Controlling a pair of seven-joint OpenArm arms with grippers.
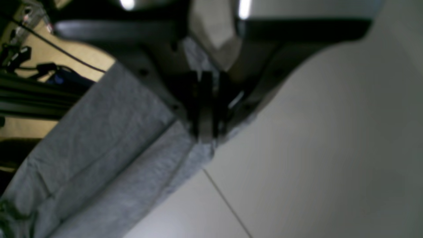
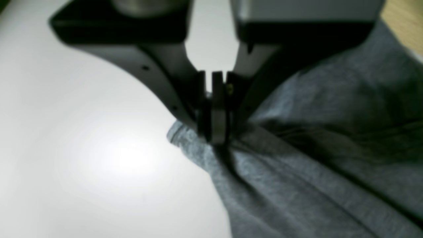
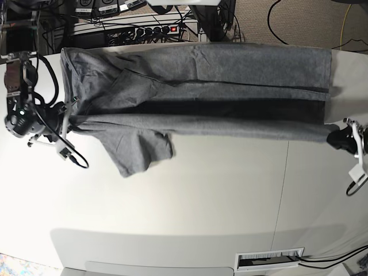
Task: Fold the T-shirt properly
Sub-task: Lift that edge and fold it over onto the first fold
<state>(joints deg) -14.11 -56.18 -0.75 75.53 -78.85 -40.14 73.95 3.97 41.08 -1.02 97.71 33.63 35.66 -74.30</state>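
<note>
The heather-grey T-shirt (image 3: 218,66) lies stretched sideways along the far part of the white table (image 3: 201,195). Its near edge is raised and pulled taut between both grippers, with a dark shadow under it. One sleeve (image 3: 141,152) hangs onto the table. My right gripper (image 3: 70,118) is at the left of the base view, shut on the shirt's edge (image 2: 314,165) with fabric pinched between its fingertips (image 2: 216,138). My left gripper (image 3: 332,137) is at the right, shut on the shirt's corner (image 1: 99,148), with cloth bunched at its tips (image 1: 206,135).
A power strip and cables (image 3: 149,29) lie behind the table's far edge. A seam (image 3: 282,190) runs across the tabletop at the right. A white slotted panel (image 3: 270,260) sits at the near edge. Beige floor and dark cables (image 1: 43,69) show beyond the shirt.
</note>
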